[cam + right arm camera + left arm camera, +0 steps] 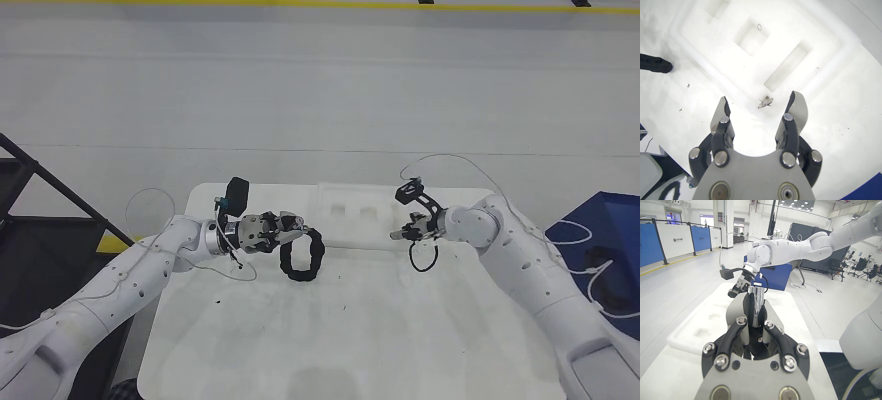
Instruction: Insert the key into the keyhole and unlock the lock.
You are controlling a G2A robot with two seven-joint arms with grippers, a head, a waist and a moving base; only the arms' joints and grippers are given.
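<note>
Left gripper (753,313) is clamped tight on the chrome cable lock (757,300). Right gripper (758,97) hangs spread wide over the key (765,103), which lies on a corner of the foam tray (702,47).

Bright ceiling lights (806,202) flood the hall; the white tabletop (687,98) glares, nearly washed out, with faint shadows.

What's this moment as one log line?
left fingers: shut on lock | right fingers: open, key ahead | key: loose, on foam tray corner
</note>
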